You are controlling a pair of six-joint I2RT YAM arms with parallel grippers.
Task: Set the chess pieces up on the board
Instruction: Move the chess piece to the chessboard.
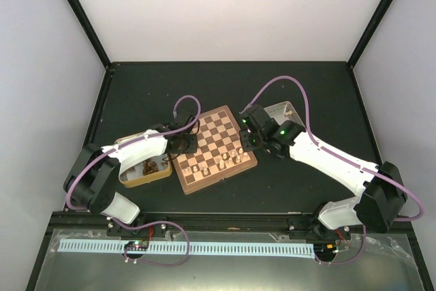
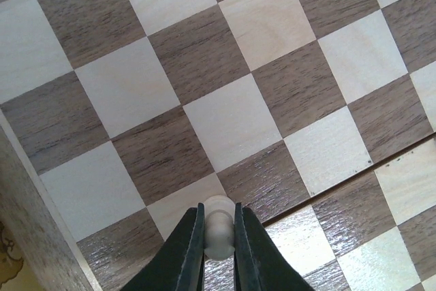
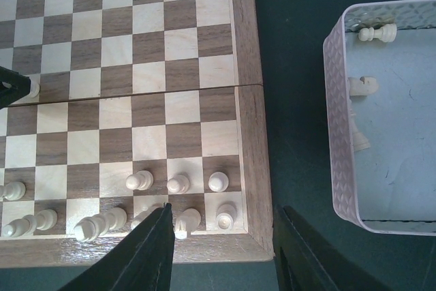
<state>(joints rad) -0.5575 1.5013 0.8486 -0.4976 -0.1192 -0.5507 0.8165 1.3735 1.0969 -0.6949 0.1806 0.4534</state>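
Note:
The chessboard (image 1: 214, 127) lies mid-table, tilted. Several pale chess pieces (image 1: 221, 163) stand along its near edge; in the right wrist view they are in the two near rows (image 3: 178, 183), with gaps. My left gripper (image 2: 219, 236) is shut on a pale pawn (image 2: 219, 226) just above a light square at the board's left edge (image 1: 185, 144). My right gripper (image 3: 221, 250) is open and empty, high over the board's right rim (image 3: 253, 134), above the corner rook (image 3: 225, 215).
A pale metal tray (image 3: 338, 114) right of the board holds a few pale pieces (image 3: 377, 32). A yellow-rimmed tin (image 1: 129, 183) with dark pieces sits left of the board, under my left arm. Black mat (image 1: 293, 189) around.

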